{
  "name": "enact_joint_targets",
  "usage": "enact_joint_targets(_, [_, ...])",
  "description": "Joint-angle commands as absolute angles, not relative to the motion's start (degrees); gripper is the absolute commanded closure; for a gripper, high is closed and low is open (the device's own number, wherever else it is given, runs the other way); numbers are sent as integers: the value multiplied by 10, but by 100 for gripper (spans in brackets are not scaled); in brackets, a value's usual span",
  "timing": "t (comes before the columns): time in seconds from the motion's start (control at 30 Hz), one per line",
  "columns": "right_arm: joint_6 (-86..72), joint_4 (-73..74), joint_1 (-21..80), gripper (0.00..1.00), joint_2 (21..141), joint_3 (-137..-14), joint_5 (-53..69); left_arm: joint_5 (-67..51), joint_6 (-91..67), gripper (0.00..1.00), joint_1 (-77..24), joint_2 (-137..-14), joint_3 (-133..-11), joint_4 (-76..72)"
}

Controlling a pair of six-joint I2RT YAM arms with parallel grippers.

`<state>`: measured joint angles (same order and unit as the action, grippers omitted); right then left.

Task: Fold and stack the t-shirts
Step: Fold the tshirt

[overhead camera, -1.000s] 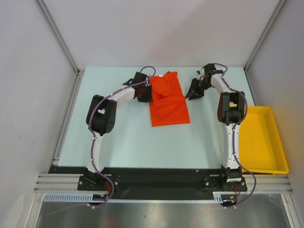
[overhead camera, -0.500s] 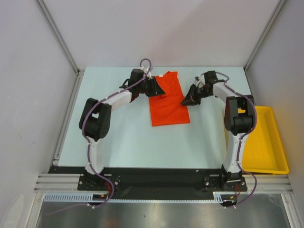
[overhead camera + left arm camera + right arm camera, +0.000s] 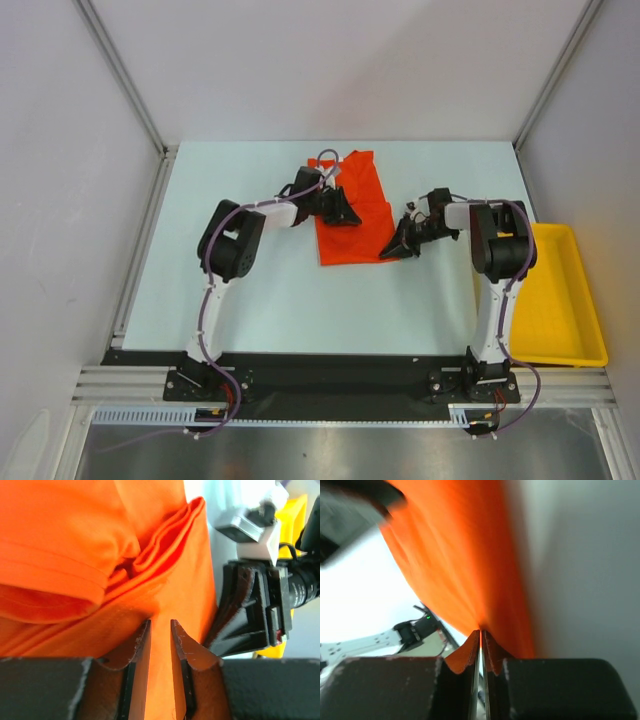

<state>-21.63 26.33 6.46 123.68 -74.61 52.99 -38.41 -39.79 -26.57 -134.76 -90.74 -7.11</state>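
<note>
T-shirt (image 3: 350,240) under left hand (image 3: 345,214), in right hand (image 3: 389,252)

Pale blue-green table (image 3: 250,280): one orange-red t-shirt (image 3: 355,240) lies on it, partly folded, at far centre. A yellow tray (image 3: 555,300) rests at the table's near right side, well apart from the t-shirt.

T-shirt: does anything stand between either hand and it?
Nothing visible. The right hand is pinched on the right edge of the t-shirt; the left hand sits directly on the cloth, fingers narrowly apart, grip unclear.
</note>
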Motion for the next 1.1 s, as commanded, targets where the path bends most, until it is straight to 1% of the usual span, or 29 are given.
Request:
enact_joint_targets(0.0, [-193, 249, 42, 89, 1194, -686, 519, -364, -315, 73, -256, -1349, -944, -13])
enact_joint_targets(0.13, [-175, 276, 33, 88, 1156, -673, 515, -343, -267, 71, -258, -1309, -949, 67])
enact_joint_targets(0.23, [-160, 296, 33, 86, 1127, -674, 510, -326, -247, 66, -261, -1242, -919, 90])
enact_joint_targets(0.3, [-163, 295, 33, 85, 1117, -672, 501, -317, -237, 65, -263, -1191, -889, 97])
enact_joint_targets(0.4, [-196, 264, 34, 85, 1130, -673, 525, -327, -260, 65, -265, -1139, -825, 77])
enact_joint_targets(0.53, [-221, 228, 42, 84, 1164, -690, 537, -333, -287, 66, -268, -1110, -745, 39])
enact_joint_targets(0.67, [-218, 228, 37, 84, 1185, -692, 532, -336, -301, 67, -268, -1094, -645, 3])
enact_joint_targets(0.87, [-212, 229, 29, 84, 1185, -677, 522, -310, -294, 68, -265, -1099, -555, -40])
enact_joint_targets(1.0, [-193, 271, 30, 84, 1158, -667, 503, -289, -267, 70, -270, -1083, -544, -5])
enact_joint_targets(1.07, [-186, 283, 43, 84, 1138, -664, 489, -284, -251, 70, -278, -1047, -541, 23])
